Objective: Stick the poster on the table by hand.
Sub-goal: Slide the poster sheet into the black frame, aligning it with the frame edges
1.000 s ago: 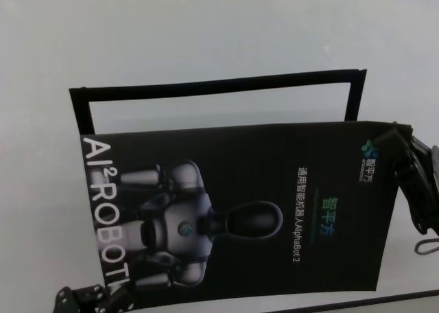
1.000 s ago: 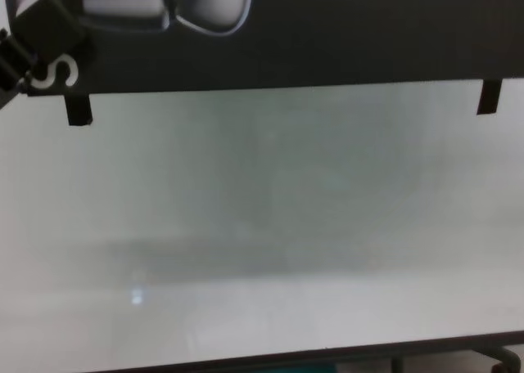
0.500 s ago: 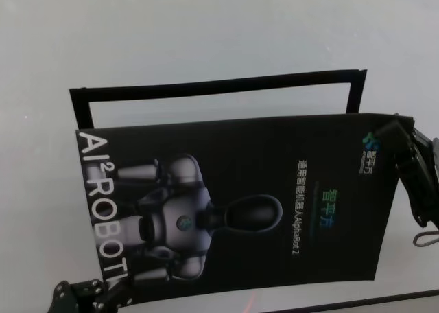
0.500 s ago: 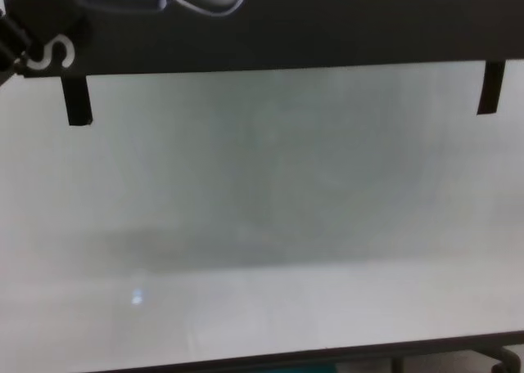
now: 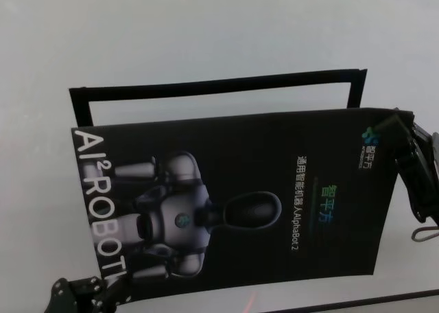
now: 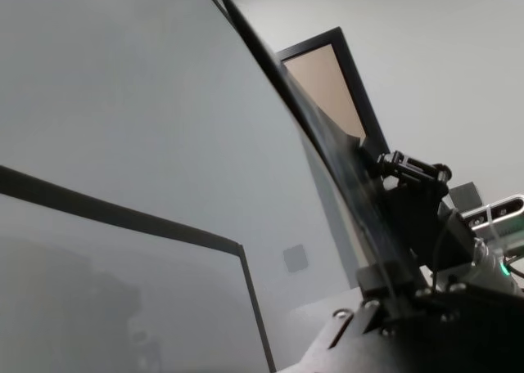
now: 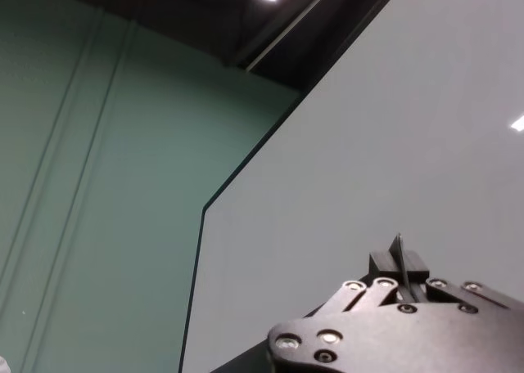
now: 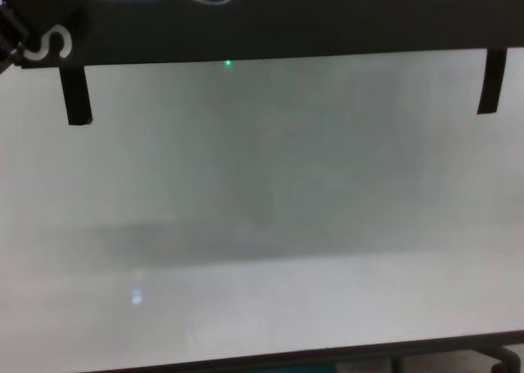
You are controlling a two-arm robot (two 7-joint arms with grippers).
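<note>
While I hold the poster (image 5: 233, 203) up over the table (image 5: 206, 31), my left gripper (image 5: 96, 296) sits at its near-left corner by the "AI² ROBOT" lettering, pinched on the sheet's edge as the left wrist view shows. The sheet hangs above a black tape outline (image 5: 212, 86) marked on the tabletop, overlapping its near part and skewed a bit against it. Two short tape strips (image 8: 75, 95) of the outline show past the poster's near edge in the chest view. My right gripper (image 5: 405, 145) is at the far-right corner by the logo, clamped on the edge; the right wrist view shows the thin sheet edge-on between my fingers. Handling guess: light, thin, floppy, glossy so slippery, and the left wrist view shows it bowing between grips. It creases easily, so corners or edges are the place to hold, kept taut. Hard to see: left gripper is mostly cut off at the head view's bottom edge, part of the outline is hidden under the poster, and whether any part touches the table I can't tell.
</note>
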